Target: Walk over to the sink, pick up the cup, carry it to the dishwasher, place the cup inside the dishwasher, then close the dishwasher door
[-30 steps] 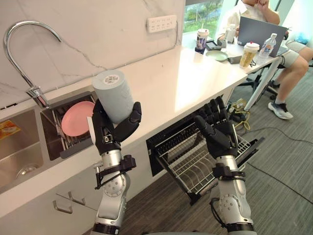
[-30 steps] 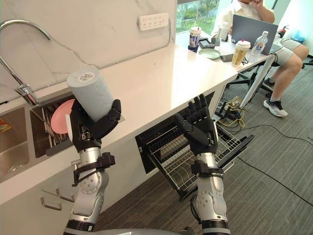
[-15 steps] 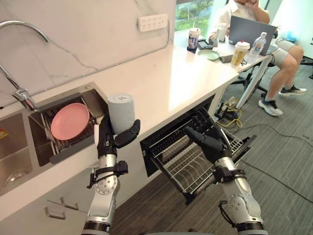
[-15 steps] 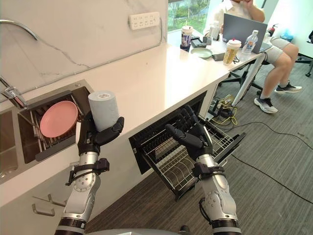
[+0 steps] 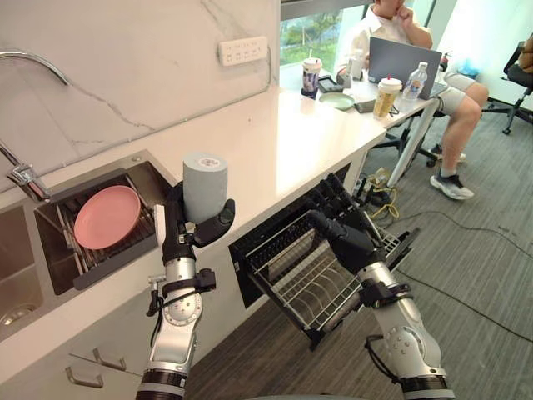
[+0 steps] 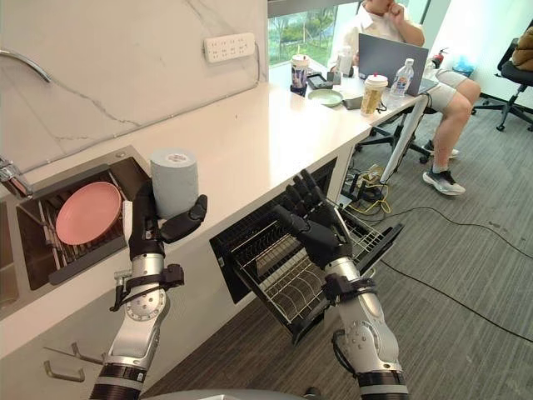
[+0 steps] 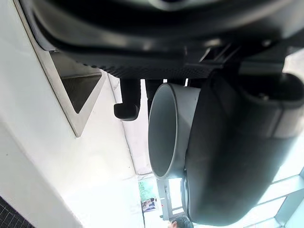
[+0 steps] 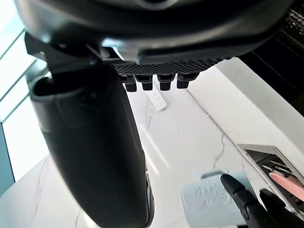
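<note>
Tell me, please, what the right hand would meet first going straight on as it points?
Likely the right hand clears the countertop and meets the wall near the socket strip; depth is unclear.

My left hand (image 5: 176,237) covered the lower part of the cup (image 5: 205,182) at centre left, and in my left wrist view my thumb hid the cup's far side. My right hand (image 5: 350,246) blocked part of the dishwasher rack (image 5: 300,279) at centre. The faucet (image 5: 25,177) was cut by the left edge, and the seated person (image 5: 371,29) by the top edge at upper right.
</note>
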Robot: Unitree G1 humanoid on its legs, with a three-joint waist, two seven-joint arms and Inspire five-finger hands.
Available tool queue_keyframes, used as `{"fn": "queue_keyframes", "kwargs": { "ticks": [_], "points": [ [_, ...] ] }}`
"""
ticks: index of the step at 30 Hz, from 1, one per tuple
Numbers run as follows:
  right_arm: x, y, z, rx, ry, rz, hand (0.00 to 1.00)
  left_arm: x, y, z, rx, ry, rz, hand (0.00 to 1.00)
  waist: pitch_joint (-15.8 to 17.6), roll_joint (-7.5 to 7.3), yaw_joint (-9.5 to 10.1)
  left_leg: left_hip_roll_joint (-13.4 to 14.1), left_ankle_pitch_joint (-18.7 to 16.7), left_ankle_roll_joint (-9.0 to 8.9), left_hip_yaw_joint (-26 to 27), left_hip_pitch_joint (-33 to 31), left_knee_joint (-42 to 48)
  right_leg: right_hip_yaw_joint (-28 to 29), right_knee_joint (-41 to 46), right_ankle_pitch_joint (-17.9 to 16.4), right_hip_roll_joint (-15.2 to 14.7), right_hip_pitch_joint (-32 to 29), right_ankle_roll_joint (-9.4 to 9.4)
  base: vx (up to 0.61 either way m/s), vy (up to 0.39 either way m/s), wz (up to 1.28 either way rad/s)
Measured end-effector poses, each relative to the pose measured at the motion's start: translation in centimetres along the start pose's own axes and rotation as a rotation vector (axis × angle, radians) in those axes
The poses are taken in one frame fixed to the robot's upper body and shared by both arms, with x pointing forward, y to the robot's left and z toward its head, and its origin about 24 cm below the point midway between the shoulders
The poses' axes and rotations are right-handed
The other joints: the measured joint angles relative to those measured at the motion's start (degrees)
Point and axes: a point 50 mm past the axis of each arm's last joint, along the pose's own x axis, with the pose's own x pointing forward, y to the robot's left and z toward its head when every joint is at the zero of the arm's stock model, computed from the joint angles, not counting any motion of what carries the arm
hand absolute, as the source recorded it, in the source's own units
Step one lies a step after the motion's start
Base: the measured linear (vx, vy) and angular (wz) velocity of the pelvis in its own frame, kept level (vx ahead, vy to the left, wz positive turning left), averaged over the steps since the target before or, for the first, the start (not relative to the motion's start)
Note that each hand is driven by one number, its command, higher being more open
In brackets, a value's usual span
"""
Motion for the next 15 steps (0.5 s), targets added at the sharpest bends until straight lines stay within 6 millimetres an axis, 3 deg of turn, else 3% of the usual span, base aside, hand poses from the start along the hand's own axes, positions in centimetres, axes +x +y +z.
{"fn": "queue_keyframes", "kwargs": {
  "ticks": [7, 15],
  "points": [
    [0.6, 1.3, -1.2, -0.019, 0.06, 0.054, 1.0, 0.4, -3.6, 1.4, -0.034, -0.06, -0.141, 0.0, -0.3, 0.0, 0.0, 0.0, 0.1, -0.05, 0.1, 0.0, -0.2, 0.1, -0.3, 0.1, 0.1, 0.0, -0.01, 0.0, 0.0, 0.0],
    [2.4, 2.6, -0.6, -0.078, 0.072, 0.134, 1.0, 0.3, -5.6, 2.2, -0.045, -0.081, -0.225, 0.0, -0.4, -0.01, -0.05, 0.0, 0.3, -0.05, 0.3, 0.1, -0.3, 0.3, -0.4, 0.4, 0.2, -0.1, -0.02, 0.0, -0.001, 0.0]
  ]
}}
